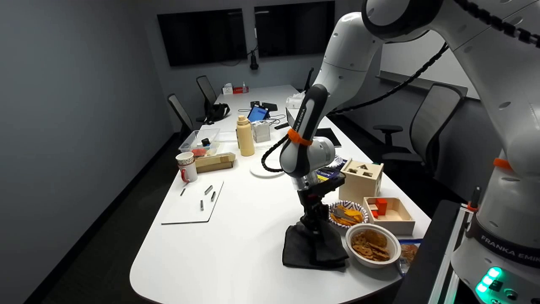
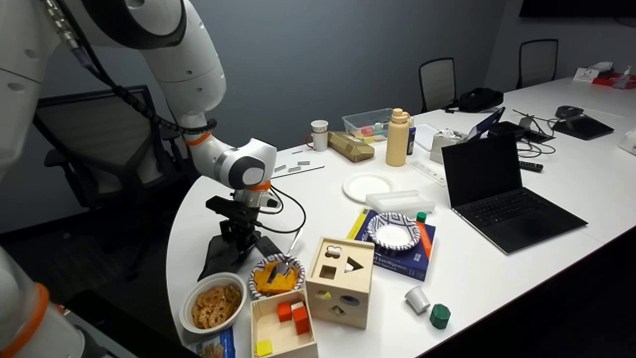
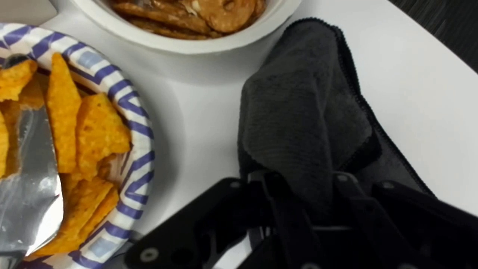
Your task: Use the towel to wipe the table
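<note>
The dark grey towel (image 1: pixel 296 251) lies folded and bunched on the white table (image 1: pixel 202 257), near its rounded end. It also shows in an exterior view (image 2: pixel 216 257), partly behind the gripper, and in the wrist view (image 3: pixel 287 108). My gripper (image 1: pixel 313 223) points down at the towel from above, close to the table; it also shows in an exterior view (image 2: pixel 242 242). In the wrist view a raised fold of towel narrows between the two fingers of the gripper (image 3: pixel 306 183), which are shut on it. The pinched part of the cloth is dark and partly hidden.
A white bowl of pretzel crisps (image 1: pixel 352 230) and a patterned bowl of orange chips (image 3: pixel 140 149) with a metal utensil stand close beside the towel. A wooden tray (image 2: pixel 283 343) and a shape-sorter box (image 2: pixel 338 303) stand beyond. A whiteboard (image 1: pixel 185 215) lies across the table.
</note>
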Motion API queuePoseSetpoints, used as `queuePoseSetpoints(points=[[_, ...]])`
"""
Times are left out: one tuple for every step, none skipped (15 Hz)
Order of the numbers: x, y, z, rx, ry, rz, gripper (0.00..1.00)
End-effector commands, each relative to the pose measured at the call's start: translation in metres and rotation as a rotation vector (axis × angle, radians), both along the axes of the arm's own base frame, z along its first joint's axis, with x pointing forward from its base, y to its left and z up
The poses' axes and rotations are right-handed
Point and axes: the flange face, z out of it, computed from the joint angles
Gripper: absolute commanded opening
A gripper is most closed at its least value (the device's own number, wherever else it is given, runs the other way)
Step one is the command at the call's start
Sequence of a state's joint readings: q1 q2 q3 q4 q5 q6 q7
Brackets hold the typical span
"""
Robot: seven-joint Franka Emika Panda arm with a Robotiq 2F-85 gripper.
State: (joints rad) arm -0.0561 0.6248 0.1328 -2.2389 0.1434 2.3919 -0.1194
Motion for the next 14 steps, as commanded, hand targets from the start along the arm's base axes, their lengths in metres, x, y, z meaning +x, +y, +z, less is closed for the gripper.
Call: queuePoseSetpoints(points=[[-0.006, 0.000, 0.004, 0.011, 0.002, 0.005, 0.53], [-0.006, 0.001, 0.004, 0.014, 0.006, 0.009, 0.62], [-0.007, 0.001, 0.005, 0.014, 0.009, 0.010, 0.69], [-0.009, 0.002, 0.005, 0.010, 0.012, 0.008, 0.77], [-0.010, 0.003, 0.007, 0.003, 0.012, 0.006, 0.84], [-0.012, 0.004, 0.009, -0.006, 0.011, 0.003, 0.91], [-0.014, 0.006, 0.011, -0.012, 0.011, 0.002, 0.99], [-0.016, 0.009, 0.014, -0.026, 0.013, -0.004, 1.00], [-0.018, 0.012, 0.017, -0.042, 0.013, -0.017, 1.00], [-0.022, 0.017, 0.021, -0.060, 0.009, -0.037, 1.00], [-0.025, 0.022, 0.026, -0.076, 0.007, -0.055, 1.00], [-0.029, 0.027, 0.032, -0.093, -0.003, -0.075, 1.00], [-0.033, 0.031, 0.039, -0.113, -0.012, -0.096, 1.00], [-0.037, 0.036, 0.046, -0.130, -0.019, -0.115, 1.00]])
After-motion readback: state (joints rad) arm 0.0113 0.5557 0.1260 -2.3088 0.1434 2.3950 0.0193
